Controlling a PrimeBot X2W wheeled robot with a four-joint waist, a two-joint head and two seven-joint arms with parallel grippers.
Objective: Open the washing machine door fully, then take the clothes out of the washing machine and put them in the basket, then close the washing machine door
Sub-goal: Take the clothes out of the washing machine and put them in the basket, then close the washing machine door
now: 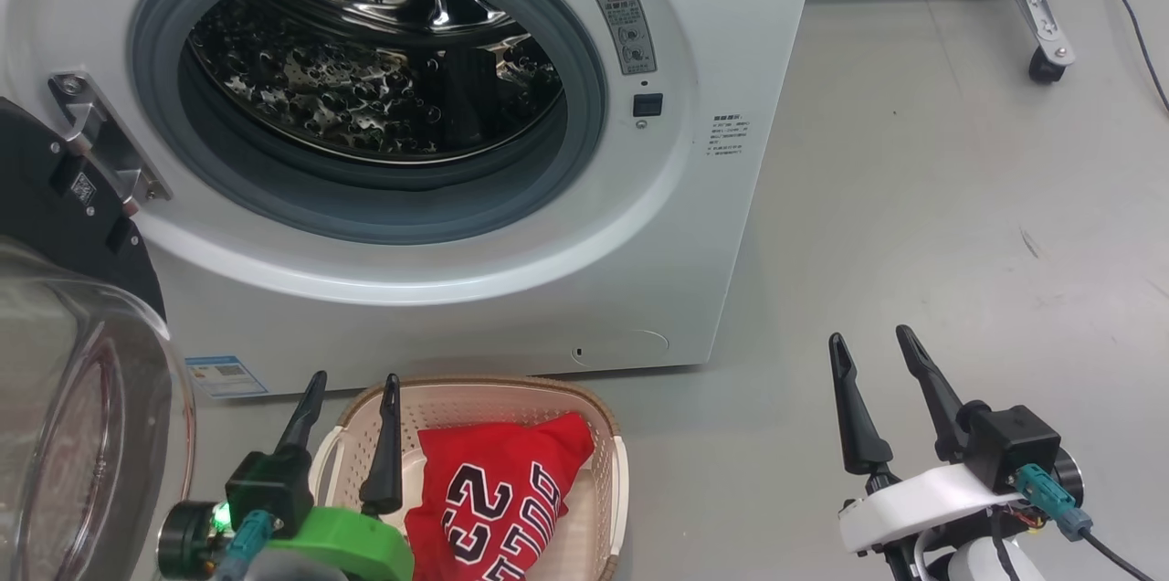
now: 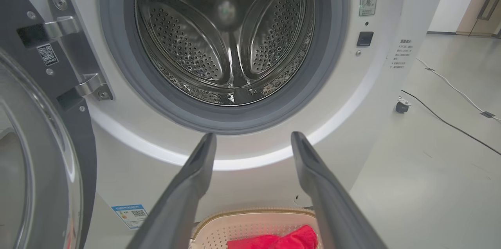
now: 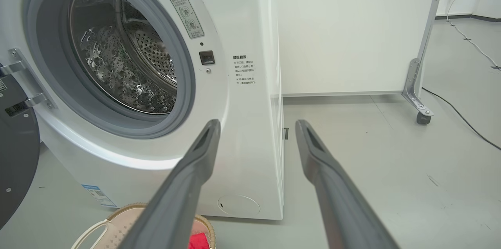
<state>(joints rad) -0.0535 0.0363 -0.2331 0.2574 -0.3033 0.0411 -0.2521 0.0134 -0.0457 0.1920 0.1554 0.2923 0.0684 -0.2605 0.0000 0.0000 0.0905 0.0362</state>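
At 7 o'clock in the head view, the left gripper [image 1: 354,377] hangs over the basket's [image 1: 598,435] far-left corner, jaws spread wide and empty. At 5 o'clock the right gripper [image 1: 869,336] is equally wide and empty over bare floor [image 1: 913,197], likely parked out of the way. The basket sits at 6 o'clock, just before the washing machine [image 1: 694,152], probably so that each carry is short. The clothes [image 1: 493,490], red with white-edged black numbers, lie inside it. At 9 o'clock the washing machine door [image 1: 55,197] hangs swung out on its hinge, clear of the opening. Farthest, at 11 o'clock, the drum [image 1: 365,79] shows only bare steel, so unloading looks finished and closing the door appears to be what remains.
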